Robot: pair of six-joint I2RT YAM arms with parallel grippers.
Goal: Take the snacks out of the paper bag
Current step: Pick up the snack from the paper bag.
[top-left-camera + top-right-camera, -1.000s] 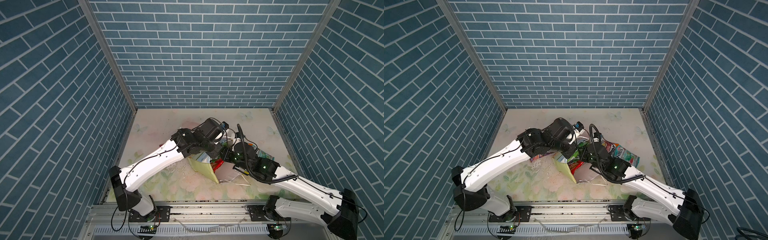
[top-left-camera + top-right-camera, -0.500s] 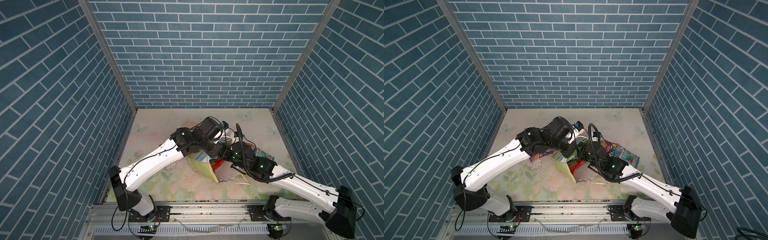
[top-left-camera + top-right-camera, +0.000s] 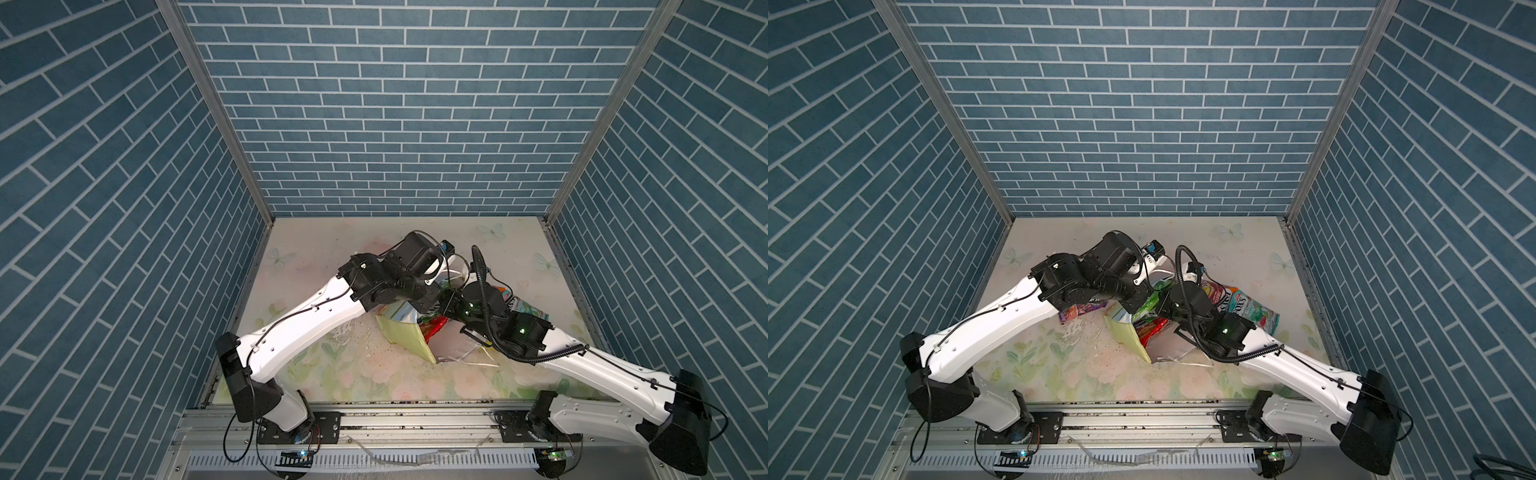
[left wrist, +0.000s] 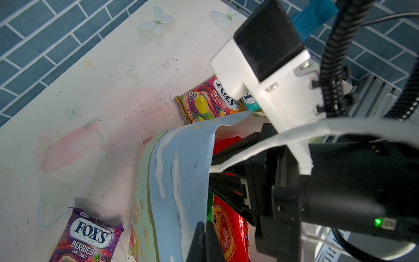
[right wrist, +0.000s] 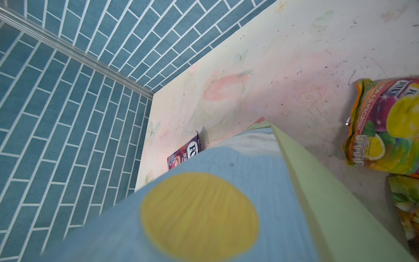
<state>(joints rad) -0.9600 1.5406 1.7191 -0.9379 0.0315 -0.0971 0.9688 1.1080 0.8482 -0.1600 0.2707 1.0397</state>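
While the tall paper gift bag (image 3: 409,347) (pale yellow-green on its narrow side, bluish-white on its wide side) is pinched at the rim by the closed left gripper (image 4: 205,242), the right gripper (image 4: 217,178), apart a moment ago, has been brought together inside the bag's mouth. What is clamped cannot be told, because the fingertips are hidden by the bag's wall. A pull-out is judged to come next.

A glossy red packet (image 4: 226,229) and a green packet (image 3: 1148,306) are seen inside the bag. Outside it, a purple Fox's packet (image 4: 88,238) lies just to the bag's left, and an orange Fox's packet (image 4: 207,103) and a teal packet (image 3: 1250,313) lie to its right.

The bag's white cord handle lies across the right arm, so a snag is possible on withdrawal. Bare floral tabletop (image 3: 332,245) is left open beyond the bag and in front of it.
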